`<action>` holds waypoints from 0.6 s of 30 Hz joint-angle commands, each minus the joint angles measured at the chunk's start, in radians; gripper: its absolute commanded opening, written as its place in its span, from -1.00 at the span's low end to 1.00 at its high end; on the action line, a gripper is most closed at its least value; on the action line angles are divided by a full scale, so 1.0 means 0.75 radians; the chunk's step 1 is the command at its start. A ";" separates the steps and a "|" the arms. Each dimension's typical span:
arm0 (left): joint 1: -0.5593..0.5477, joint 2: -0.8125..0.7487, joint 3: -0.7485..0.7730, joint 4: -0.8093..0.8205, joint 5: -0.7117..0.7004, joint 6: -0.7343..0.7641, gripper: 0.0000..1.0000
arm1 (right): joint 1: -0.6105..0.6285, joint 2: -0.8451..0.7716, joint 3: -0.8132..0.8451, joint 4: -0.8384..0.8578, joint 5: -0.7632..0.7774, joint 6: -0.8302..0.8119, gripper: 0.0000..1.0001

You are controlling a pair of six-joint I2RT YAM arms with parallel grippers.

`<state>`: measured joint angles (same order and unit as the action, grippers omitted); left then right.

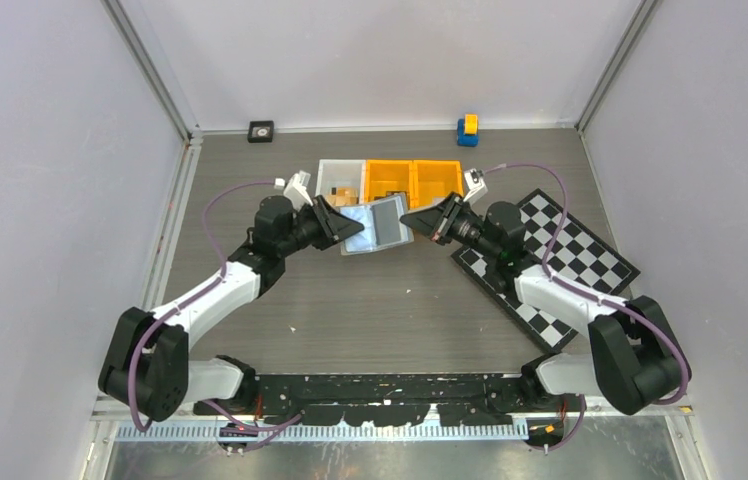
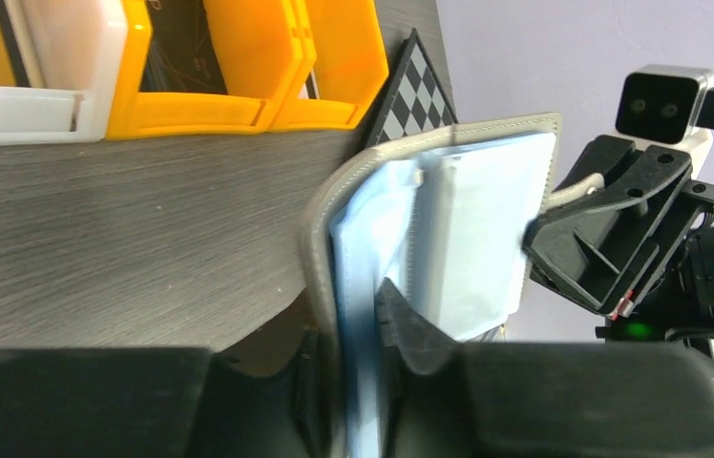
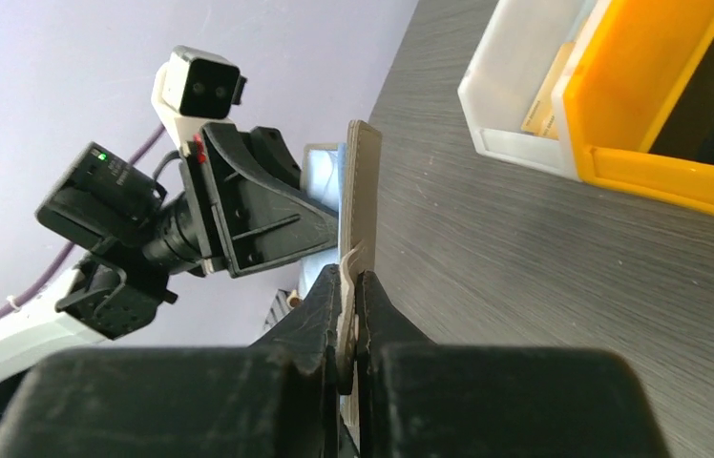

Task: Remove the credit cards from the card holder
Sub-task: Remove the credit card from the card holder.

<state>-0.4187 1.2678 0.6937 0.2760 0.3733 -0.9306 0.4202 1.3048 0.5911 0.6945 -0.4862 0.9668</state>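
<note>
While the right pincer clamps the card holder, the left pincer straddles its opposite flap, grip uncertain; a grey card seemingly sits inside, unextracted.

Reaches left arm and right arm forward and inward, wrists facing each other. Clamps right fingers tight on one edge of flat grey bi-fold card holder; straddles opposite leaf with left fingers, grip unclear.
</note>
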 commanded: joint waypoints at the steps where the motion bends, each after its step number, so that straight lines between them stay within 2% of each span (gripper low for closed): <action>1: 0.015 0.044 0.034 0.005 0.017 0.059 -0.80 | 0.027 -0.055 0.061 -0.085 0.082 -0.118 -0.99; 3: 0.005 0.075 0.048 0.010 0.040 0.069 -1.00 | 0.064 -0.037 0.089 -0.096 0.063 -0.144 -0.99; 9: -0.042 0.150 0.095 0.000 0.062 0.093 -1.00 | 0.230 0.001 0.182 -0.209 0.077 -0.298 -0.99; 15: -0.043 0.168 0.104 -0.003 0.071 0.089 -1.00 | 0.247 -0.018 0.201 -0.316 0.156 -0.346 -0.99; 18: -0.043 0.163 0.109 -0.019 0.064 0.089 -0.99 | 0.247 -0.043 0.200 -0.379 0.258 -0.361 -0.99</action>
<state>-0.4435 1.3895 0.7231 0.2443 0.4114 -0.8803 0.5873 1.3132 0.6964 0.4358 -0.3462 0.7277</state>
